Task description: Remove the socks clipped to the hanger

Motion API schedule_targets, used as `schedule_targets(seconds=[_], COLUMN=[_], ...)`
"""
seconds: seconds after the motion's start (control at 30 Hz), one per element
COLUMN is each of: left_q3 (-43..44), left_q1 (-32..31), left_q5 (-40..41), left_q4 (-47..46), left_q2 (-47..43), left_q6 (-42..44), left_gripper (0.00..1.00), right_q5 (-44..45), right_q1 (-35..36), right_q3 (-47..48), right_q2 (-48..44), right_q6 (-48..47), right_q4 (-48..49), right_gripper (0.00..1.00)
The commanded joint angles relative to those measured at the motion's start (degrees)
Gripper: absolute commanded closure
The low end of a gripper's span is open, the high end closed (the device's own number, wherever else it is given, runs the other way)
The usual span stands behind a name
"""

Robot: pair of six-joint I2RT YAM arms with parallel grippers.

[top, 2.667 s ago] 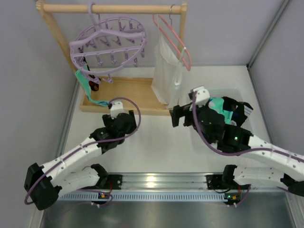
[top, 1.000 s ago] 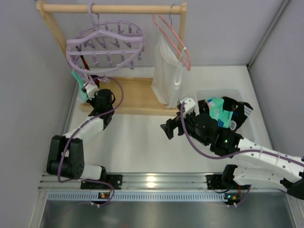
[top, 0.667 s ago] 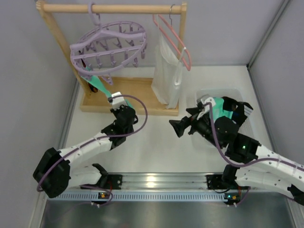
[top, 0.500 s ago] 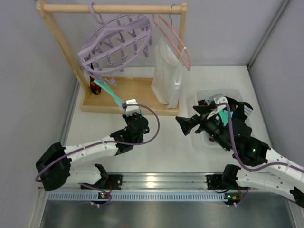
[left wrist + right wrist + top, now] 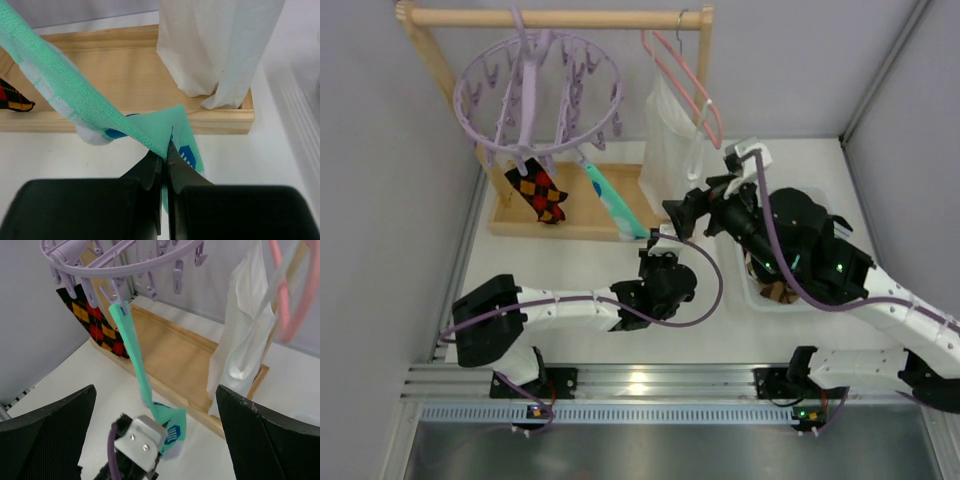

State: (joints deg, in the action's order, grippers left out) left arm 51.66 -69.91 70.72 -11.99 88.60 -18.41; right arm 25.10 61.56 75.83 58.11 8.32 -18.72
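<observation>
The round lavender hanger point(image 5: 540, 95) point(image 5: 115, 260) hangs from the wooden rod. One teal sock point(image 5: 610, 200) point(image 5: 75, 95) point(image 5: 135, 360) is still held by a clip at its top and stretches tight down to my left gripper point(image 5: 655, 238) point(image 5: 166, 152), which is shut on its toe end. A red-orange-black patterned sock point(image 5: 540, 192) point(image 5: 92, 322) hangs from a clip at the hanger's left. My right gripper point(image 5: 685, 212) point(image 5: 156, 405) hovers open just above the left gripper, facing the hanger, with nothing held.
The wooden rack base point(image 5: 590, 195) lies under the hanger. A white garment point(image 5: 670, 160) hangs on a pink hanger point(image 5: 685, 85) at the right. A clear bin point(image 5: 760, 290) holding socks sits partly under the right arm.
My left gripper has dragged the teal sock right and toward the near side, stretching it and swinging the hanger. The right arm has lifted from the bin toward the rack.
</observation>
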Motion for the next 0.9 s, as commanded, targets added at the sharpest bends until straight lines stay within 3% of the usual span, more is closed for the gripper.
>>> schedule_targets(seconds=[0.0, 0.33, 0.6, 0.87], left_q3=[2.57, -0.15, -0.24, 0.11], left_q1=[-1.1, -1.46, -2.51, -2.78], left_q5=[2.67, 0.39, -0.23, -0.67], left_q4=[-0.84, -0.93, -0.93, -1.02], left_q2=[1.75, 0.61, 0.44, 1.75], left_q6=[2.42, 0.22, -0.04, -0.4], left_gripper=[1.0, 1.0, 1.0, 1.0], right_q5=[-2.68, -8.57, -14.56, -18.16], right_q1=[-0.83, -2.32, -6.98, -6.98], right_q3=[9.4, 36.19, 44.13, 49.76], right_q2=[9.61, 34.87, 42.96, 48.41], right_q6=[-3.47, -10.07, -9.81, -10.16], right_q4=[-5.44, -12.13, -12.66, -13.27], right_gripper=[0.01, 0.05, 0.12, 0.19])
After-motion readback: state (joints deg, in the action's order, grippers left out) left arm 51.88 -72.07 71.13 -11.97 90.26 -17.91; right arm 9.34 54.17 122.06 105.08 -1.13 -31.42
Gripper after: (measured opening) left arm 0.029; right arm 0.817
